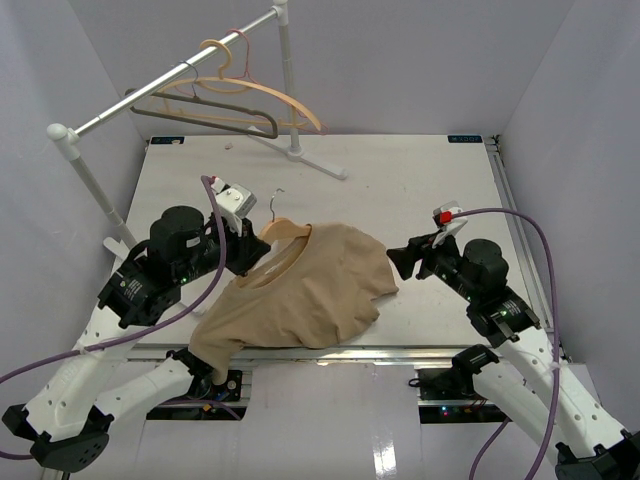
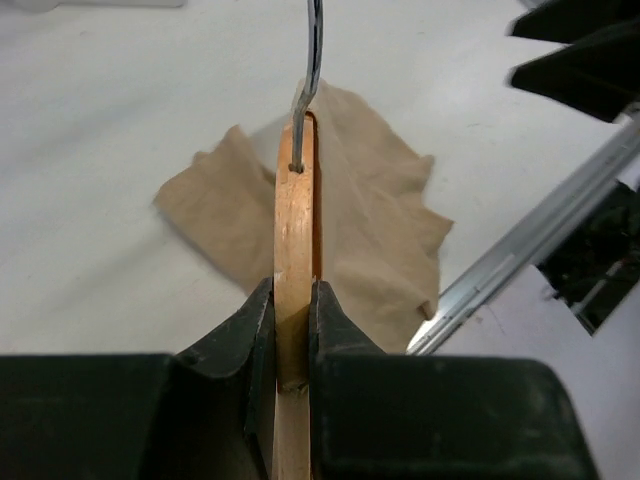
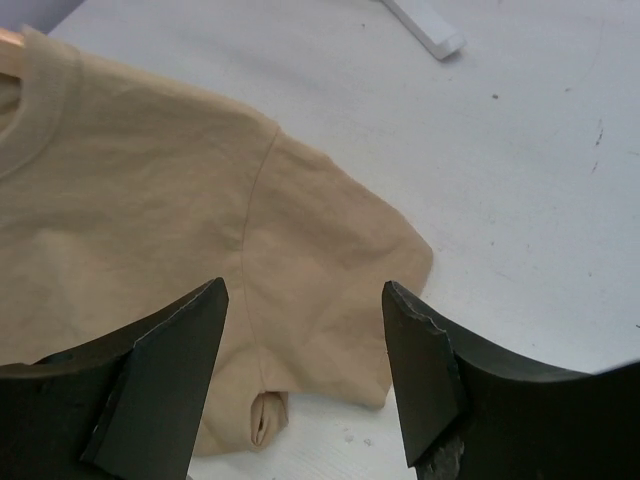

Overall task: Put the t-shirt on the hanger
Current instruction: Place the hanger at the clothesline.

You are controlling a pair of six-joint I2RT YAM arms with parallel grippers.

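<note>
Just ahead of spread R pincer hangs t-shirt.

Plain tan-beige soft fabric t-shirt is hanging from a hanger above the white table, collar at the top left, one short sleeve sticking out to the right. The black fingers are spread wide down front, framing that sleeve's lower edge.

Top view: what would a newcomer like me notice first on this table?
A tan t-shirt hangs above mid-table with a wooden hanger poking from its collar, and the left pincer is clamped on that hanger. The right pincer stands open beside the shirt's sleeve. At the far left, a rail carries spare hangers.
</note>
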